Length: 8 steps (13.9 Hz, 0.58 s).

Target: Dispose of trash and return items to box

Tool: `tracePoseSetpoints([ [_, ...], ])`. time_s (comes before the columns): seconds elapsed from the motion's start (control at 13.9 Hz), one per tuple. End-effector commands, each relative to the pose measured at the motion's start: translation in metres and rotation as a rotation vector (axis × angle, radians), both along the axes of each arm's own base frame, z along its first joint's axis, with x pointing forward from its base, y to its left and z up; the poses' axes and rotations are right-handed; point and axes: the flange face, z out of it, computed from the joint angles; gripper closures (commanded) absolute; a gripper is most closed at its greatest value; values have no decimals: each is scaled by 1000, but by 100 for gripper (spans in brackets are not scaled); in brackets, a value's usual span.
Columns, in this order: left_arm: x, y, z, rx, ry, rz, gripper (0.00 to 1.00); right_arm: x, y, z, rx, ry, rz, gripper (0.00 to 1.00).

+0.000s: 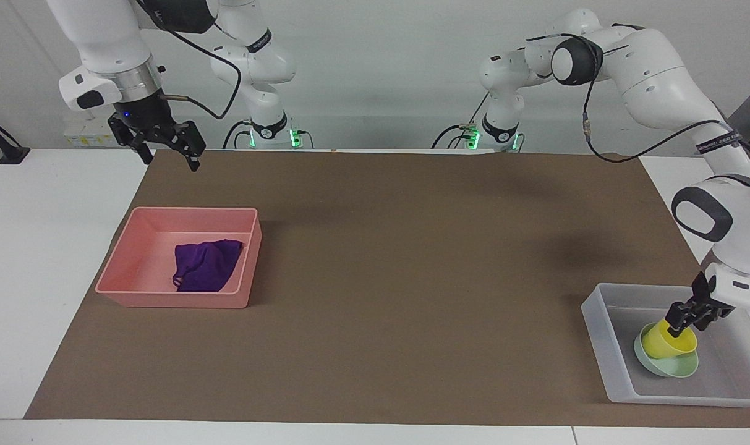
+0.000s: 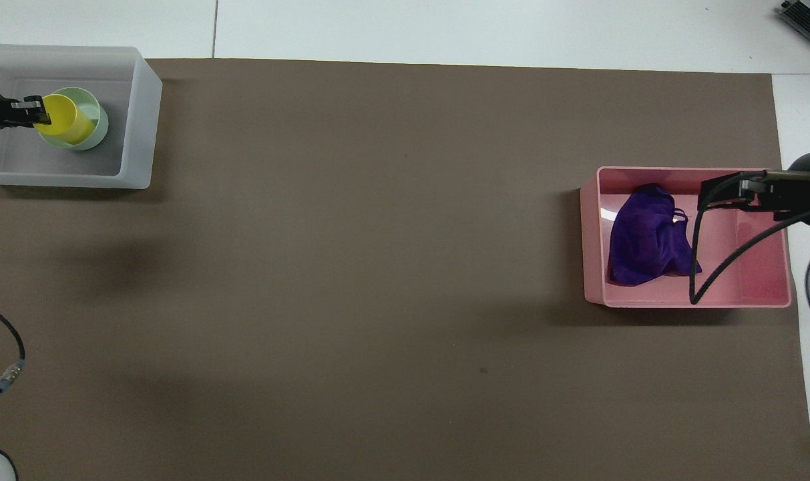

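My left gripper (image 1: 690, 320) sets the cup (image 1: 666, 341) into the bowl (image 1: 666, 364), releasing it now; right gripper (image 1: 167, 143) open above the bin (image 1: 177, 299).

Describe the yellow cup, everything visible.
The yellow cup is small, plain, plastic-looking and open-topped, narrowing toward its base. It sits tilted inside the mint-green bowl, its mouth tipped toward the left gripper, which is opening at its rim. Bowl and cup are in the translucent tray at the left arm's end of the table. Nothing shows inside it.
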Motion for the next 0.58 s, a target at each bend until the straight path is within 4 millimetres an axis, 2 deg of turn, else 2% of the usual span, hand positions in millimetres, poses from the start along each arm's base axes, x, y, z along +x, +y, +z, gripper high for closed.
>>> tracePoseSetpoints([
  [0.0,-9,-25,38,11,3,-59,8,-2,-3,2,4,16,22,0],
  [0.22,-30,-70,60,6,24,-123,0,-7,0,-2,4,24,29,0],
  [0.36,-57,-96,70,0,41,-160,0,-13,5,-10,1,22,36,0],
  [0.5,-81,-113,86,5,48,-224,0,-13,7,-9,1,19,38,0],
])
